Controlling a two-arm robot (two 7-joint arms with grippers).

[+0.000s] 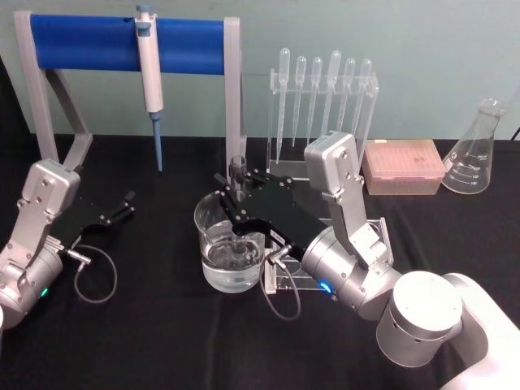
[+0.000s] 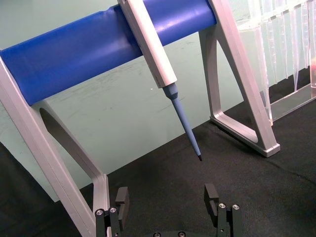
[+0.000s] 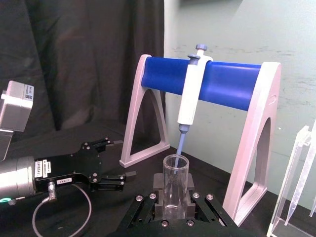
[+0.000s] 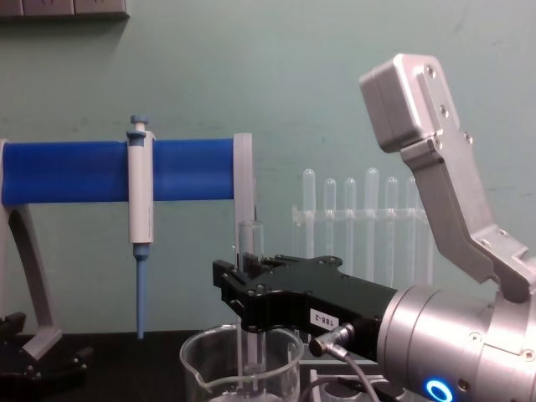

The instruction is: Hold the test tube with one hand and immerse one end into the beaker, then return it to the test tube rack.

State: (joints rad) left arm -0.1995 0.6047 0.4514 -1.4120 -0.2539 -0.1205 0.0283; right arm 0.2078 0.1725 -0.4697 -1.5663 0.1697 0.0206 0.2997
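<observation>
Right gripper [image 1: 238,190] reaches in from the right, over the beaker [image 1: 230,248], near table [image 1: 162,341] centre. Fingers clenched on the tube [image 1: 237,166], grasping it at mid-length. Tube upright. Its flared rim stands clear above the fingers; the lower end goes down inside the beaker, toward the clear liquid in the bottom. How deep it sits in the liquid, cannot tell.

Chest view: tube [image 4: 249,239] rises straight out of the black gripper [image 4: 248,295], with the beaker [image 4: 243,368] right under it, spout to the left.

Right wrist view: tube [image 3: 175,180] is pinched between the two fingers [image 3: 158,183], open mouth up.

Rack [image 1: 296,279] lies just right of the beaker, partly under the right arm.

Left gripper [image 1: 122,209] sits parked at the table's left, well apart from the beaker. Fingers released, spread, gripping nothing; the left wrist view shows the gap between them [image 2: 167,200].

Behind: pipettor [image 1: 149,69] hanging on the blue stand [image 1: 122,36], pipettes [image 1: 325,89] in a clear holder, flask [image 1: 475,150] far right.
</observation>
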